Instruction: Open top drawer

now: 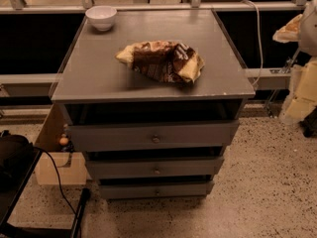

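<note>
Drawer [193,135] found topmost of three, just under top of desk [89,71], knob [155,139] centred. Crumpled bag [161,61] and white bowl [101,17] seen on desk. Tool out of view; could not tell its grip.

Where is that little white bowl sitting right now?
In the camera view, the white bowl sits at the back left corner of the grey cabinet top, behind and left of the crumpled snack bag. The gripper is not in view.

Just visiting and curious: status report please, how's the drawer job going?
Tool not in view. Top drawer untouched, knob free. Crumpled bag and white bowl sit on the cabinet top, not blocking the front.
</note>
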Controlling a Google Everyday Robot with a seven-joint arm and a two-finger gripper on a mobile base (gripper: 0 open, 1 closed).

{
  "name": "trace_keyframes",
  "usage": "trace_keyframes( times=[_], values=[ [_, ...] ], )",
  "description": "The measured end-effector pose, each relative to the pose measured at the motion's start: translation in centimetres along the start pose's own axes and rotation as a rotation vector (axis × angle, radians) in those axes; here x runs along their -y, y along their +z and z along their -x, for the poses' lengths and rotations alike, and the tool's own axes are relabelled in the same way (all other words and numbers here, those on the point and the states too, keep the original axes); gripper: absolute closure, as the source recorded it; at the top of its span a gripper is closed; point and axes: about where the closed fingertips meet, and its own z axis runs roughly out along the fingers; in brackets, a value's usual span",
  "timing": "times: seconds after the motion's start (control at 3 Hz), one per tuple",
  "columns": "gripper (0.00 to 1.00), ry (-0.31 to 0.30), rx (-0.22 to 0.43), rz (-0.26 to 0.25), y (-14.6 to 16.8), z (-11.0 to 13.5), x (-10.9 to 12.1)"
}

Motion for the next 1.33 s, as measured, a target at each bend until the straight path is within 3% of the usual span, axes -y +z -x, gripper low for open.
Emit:
trace_keyframes(
  times=[0.67, 1.33],
  values=[
    [0.00, -0.002, 0.023, -0.011, 0.4, 0.5, -0.2],
    [0.00, 0.009, 0.082, -0.018, 3.3, 2.0, -1.3]
  ],
)
